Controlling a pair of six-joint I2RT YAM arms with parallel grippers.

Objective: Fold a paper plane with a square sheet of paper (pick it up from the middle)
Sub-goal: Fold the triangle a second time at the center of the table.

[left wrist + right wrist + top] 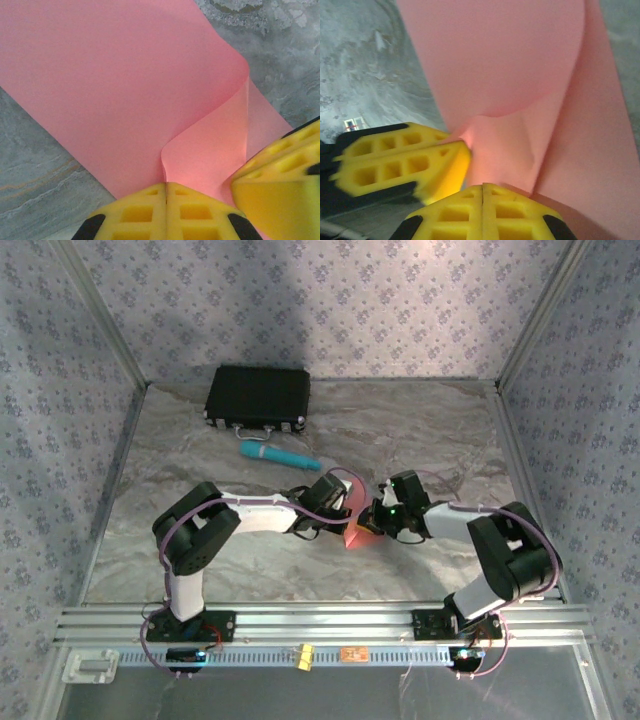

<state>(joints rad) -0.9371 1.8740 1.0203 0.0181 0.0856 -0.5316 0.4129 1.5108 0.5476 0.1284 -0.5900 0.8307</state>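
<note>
- Pinching thin salmon-pink square sheet of paper [115, 90] with left gripper [166, 186] and right gripper [483, 186], both shut tight.
- Press flat slowly at 2 o'clock, edges matched.

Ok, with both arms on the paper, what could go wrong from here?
1. The left gripper and right gripper have jaws shut on the square sheet of paper very close together; pulling apart could tear it.
2. The sheet bows in a loose curl, so a fold may land crooked.
3. The two grippers nearly touch and could collide.
</note>
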